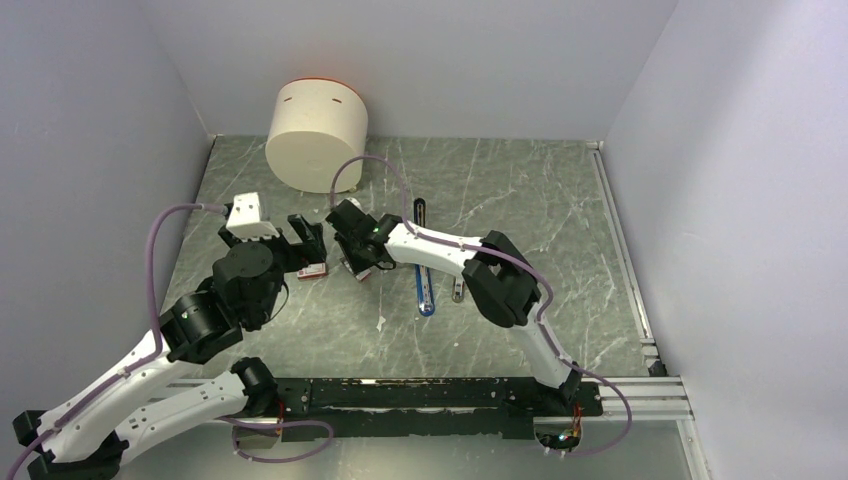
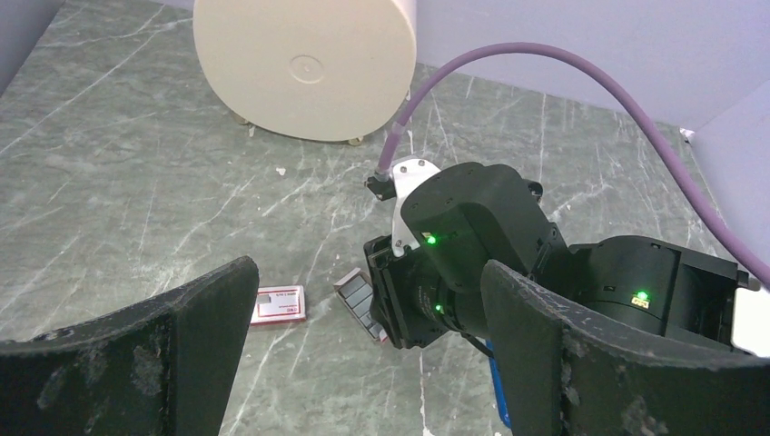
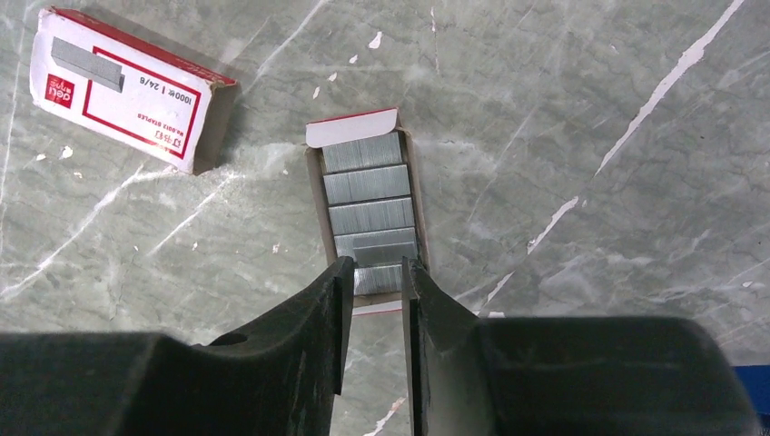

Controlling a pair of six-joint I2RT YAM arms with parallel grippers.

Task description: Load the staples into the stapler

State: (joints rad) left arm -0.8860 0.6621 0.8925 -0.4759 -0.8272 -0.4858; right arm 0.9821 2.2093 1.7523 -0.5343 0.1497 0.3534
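The staples lie in an open cardboard tray (image 3: 368, 195) as several silvery blocks, with the red box sleeve (image 3: 127, 86) to its left. My right gripper (image 3: 377, 272) points down at the tray's near end. Its jaws stand a narrow gap apart, with the nearest staple block (image 3: 378, 279) showing between the tips. Whether they touch it is unclear. The stapler (image 1: 426, 292), blue with a black arm, lies opened flat, partly under the right arm. My left gripper (image 2: 363, 363) hovers wide open near the red box (image 2: 278, 304) and tray (image 2: 359, 295), holding nothing.
A large cream cylinder (image 1: 316, 135) stands at the back left of the marble table. A small silvery piece (image 1: 457, 292) lies just right of the stapler. The right arm's wrist (image 2: 454, 254) fills the space in front of the left gripper. A metal rail (image 1: 620, 230) runs along the right edge.
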